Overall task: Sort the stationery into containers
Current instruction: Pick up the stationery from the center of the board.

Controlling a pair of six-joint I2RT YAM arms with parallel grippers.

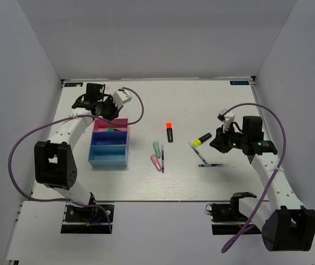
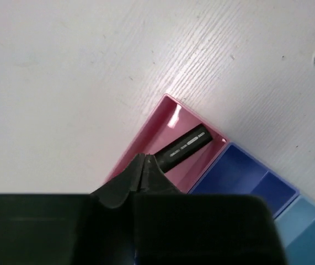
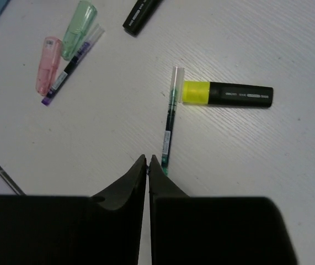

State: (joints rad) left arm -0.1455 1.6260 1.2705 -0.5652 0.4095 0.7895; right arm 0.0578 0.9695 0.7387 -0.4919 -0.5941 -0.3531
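My left gripper (image 1: 108, 113) is shut and empty over the far end of the magenta-pink tray (image 1: 120, 122). In the left wrist view its tips (image 2: 142, 157) are just short of a black highlighter (image 2: 182, 146) that lies in that tray (image 2: 174, 113). The dark blue tray (image 1: 111, 138) and the light blue tray (image 1: 108, 157) adjoin it. My right gripper (image 1: 213, 144) is shut and empty; in the right wrist view it (image 3: 148, 159) hangs by the near end of a thin green pen (image 3: 170, 118), next to a yellow-capped highlighter (image 3: 229, 94).
An orange-capped highlighter (image 1: 170, 132), a pastel green one (image 1: 156, 147), a pastel pink one (image 1: 155, 162) and a purple-tipped pen (image 1: 162, 157) lie mid-table. A blue pen (image 1: 212, 164) lies near my right gripper. White walls enclose the table.
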